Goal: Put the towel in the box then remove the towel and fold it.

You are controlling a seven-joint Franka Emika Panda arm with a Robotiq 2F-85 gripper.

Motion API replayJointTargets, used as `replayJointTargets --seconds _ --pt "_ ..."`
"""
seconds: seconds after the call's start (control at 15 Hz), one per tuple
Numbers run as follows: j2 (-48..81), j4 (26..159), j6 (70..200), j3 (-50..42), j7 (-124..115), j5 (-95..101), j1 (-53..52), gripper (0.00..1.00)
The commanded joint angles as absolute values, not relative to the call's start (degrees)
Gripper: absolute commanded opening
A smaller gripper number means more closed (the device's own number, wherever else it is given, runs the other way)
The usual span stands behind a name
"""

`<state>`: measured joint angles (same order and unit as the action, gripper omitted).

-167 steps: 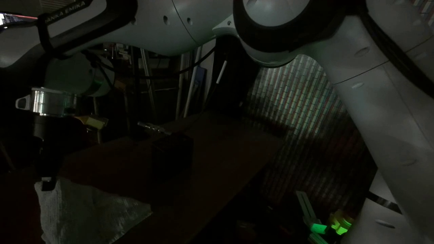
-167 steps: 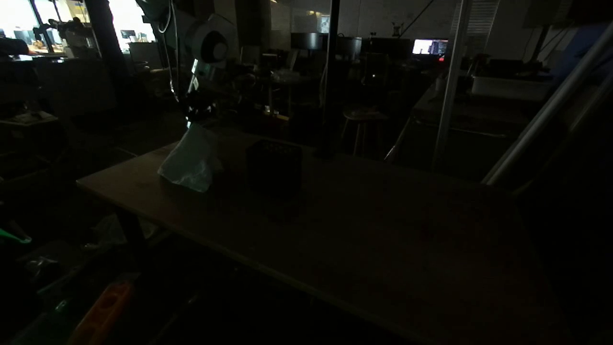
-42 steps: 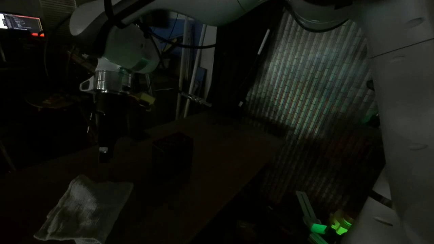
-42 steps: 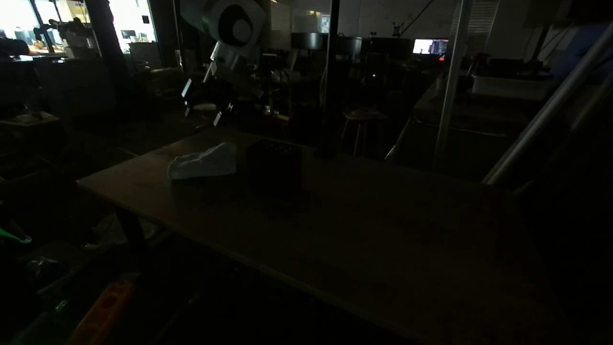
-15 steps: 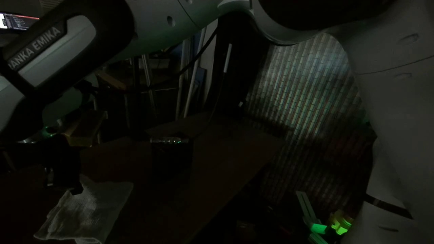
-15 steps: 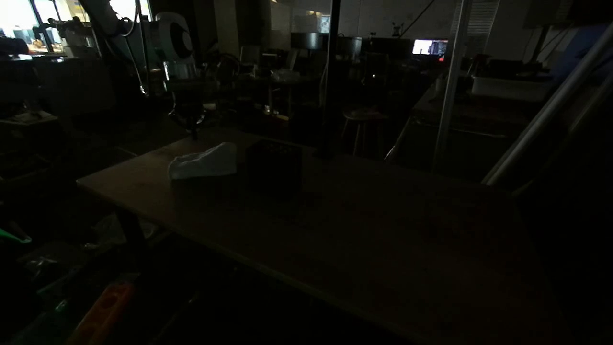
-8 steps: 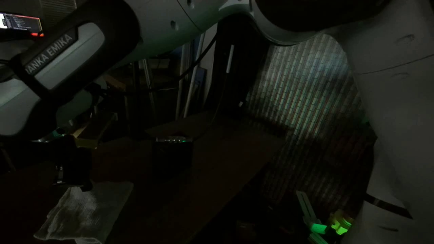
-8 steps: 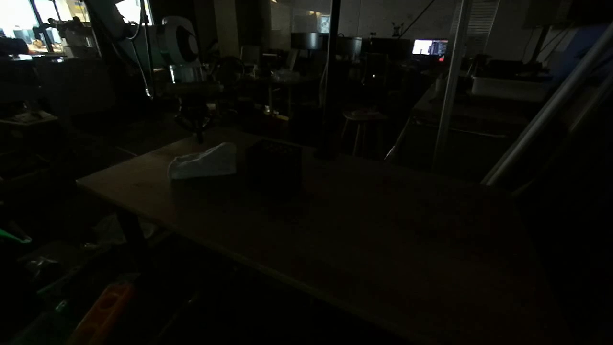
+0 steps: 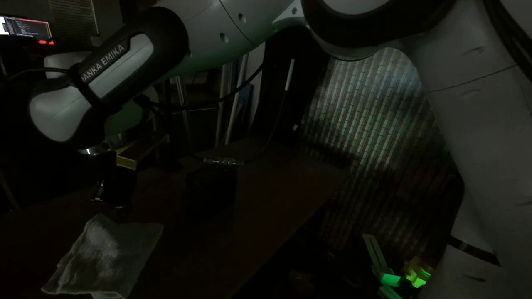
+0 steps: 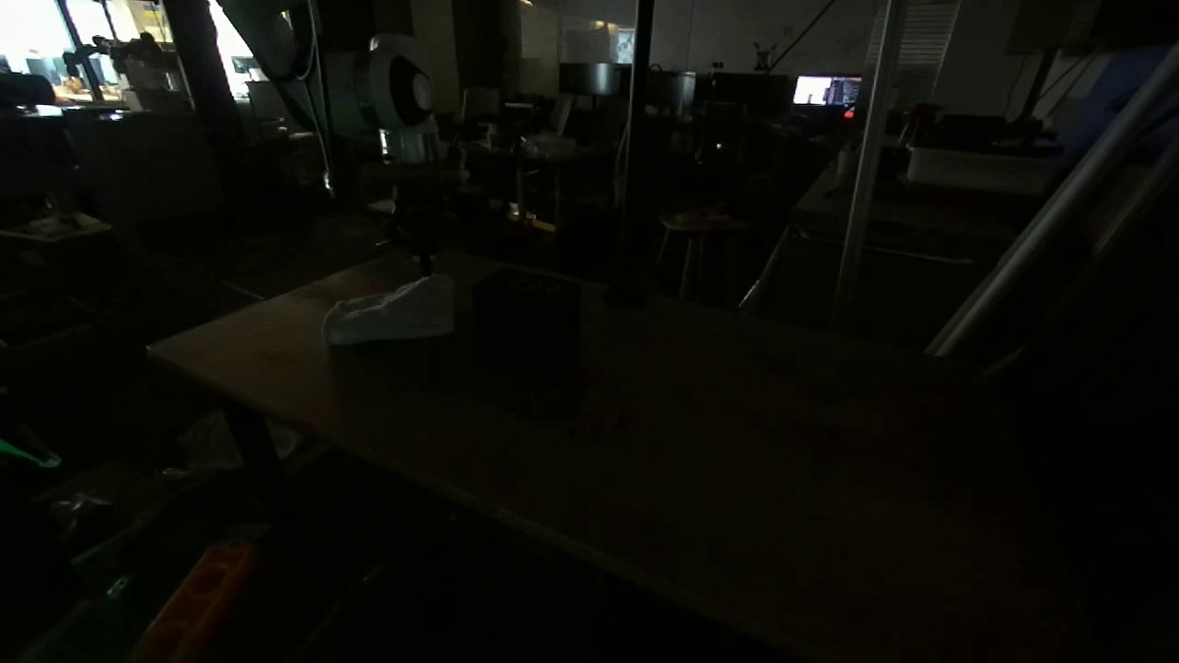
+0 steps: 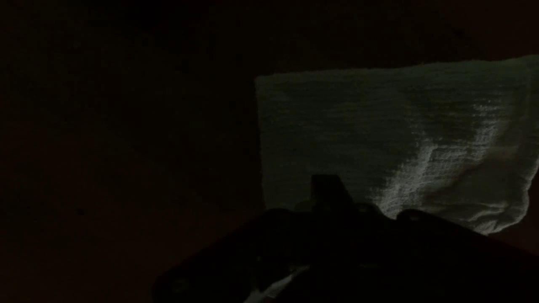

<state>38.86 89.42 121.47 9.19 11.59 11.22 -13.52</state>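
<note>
In an exterior view the towel [image 9: 104, 257] lies rumpled on the table [image 9: 270, 199], its bottom cropped. In an exterior view the box [image 10: 527, 322] near it is almost black, its inside unreadable. In the wrist view the silhouetted gripper [image 11: 330, 187] hides part of the towel, jaws together, holding nothing discernible.

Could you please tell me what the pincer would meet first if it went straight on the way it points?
Most likely the towel: in the wrist view the shut pincer shows against it, near one edge. Depth is unclear, so possibly the table alongside.
</note>
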Motion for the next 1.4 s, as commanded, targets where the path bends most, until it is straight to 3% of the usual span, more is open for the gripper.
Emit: replayJointTargets --seconds 0.0,1.33 --pt "40.72 86.42 121.46 9.41 8.11 7.06 -12.66 0.00" --pt "48.73 82.04 124.58 10.59 3.73 2.43 -14.90 0.00"
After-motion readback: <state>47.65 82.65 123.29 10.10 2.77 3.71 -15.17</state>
